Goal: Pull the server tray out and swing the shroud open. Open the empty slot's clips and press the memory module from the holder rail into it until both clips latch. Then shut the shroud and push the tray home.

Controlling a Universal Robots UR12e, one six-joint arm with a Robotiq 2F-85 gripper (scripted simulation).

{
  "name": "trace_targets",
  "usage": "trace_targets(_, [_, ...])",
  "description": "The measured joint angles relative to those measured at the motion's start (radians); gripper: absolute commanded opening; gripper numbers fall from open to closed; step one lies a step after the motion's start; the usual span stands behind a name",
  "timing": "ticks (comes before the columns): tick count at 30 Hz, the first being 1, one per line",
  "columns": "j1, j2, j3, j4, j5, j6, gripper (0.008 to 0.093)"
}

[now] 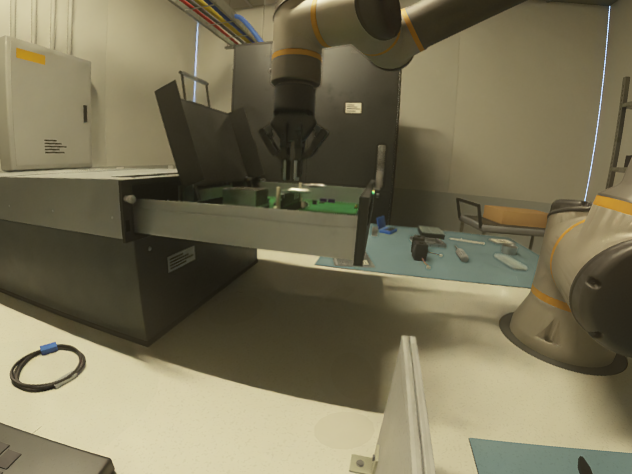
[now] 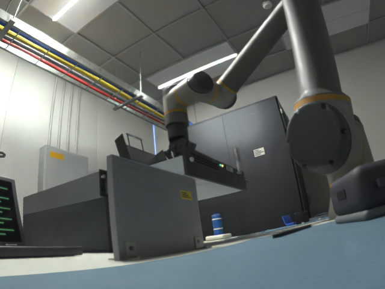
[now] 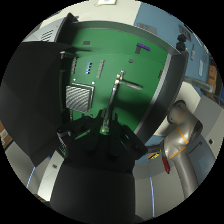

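Note:
The server tray (image 1: 245, 224) stands pulled out of the dark chassis (image 1: 66, 224), and its black shroud (image 1: 199, 138) is swung up and leans back over the tray's rear. On the green board (image 3: 113, 74) a thin memory module (image 3: 111, 102) stands edge-up in its slot beside a finned heatsink (image 3: 79, 99), a pale clip (image 3: 120, 75) at its far end. My gripper (image 1: 292, 176) hangs straight down over the board, fingertips astride the module's near end (image 3: 105, 128). The fingers are slightly apart and hold nothing.
A tall dark cabinet (image 1: 352, 117) stands behind the tray. A teal mat (image 1: 439, 255) with small tools lies to the right, before the arm's base (image 1: 577, 296). A coiled cable (image 1: 47, 366) and an upright grey panel (image 1: 406, 408) sit on the near bench.

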Motion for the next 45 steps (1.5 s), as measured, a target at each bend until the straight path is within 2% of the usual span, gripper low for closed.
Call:
trace_targets(7, [0.0,0.001,0.001,0.0,0.0,0.0,0.036])
trace_targets(18, [0.0,0.0,0.0,0.002,0.0,0.0,0.036])
trace_targets(24, [0.0,-0.031,-0.061,0.085,0.0,0.0,0.036])
trace_targets(45, [0.0,-0.028,-0.053,0.083,0.0,0.0,0.036])
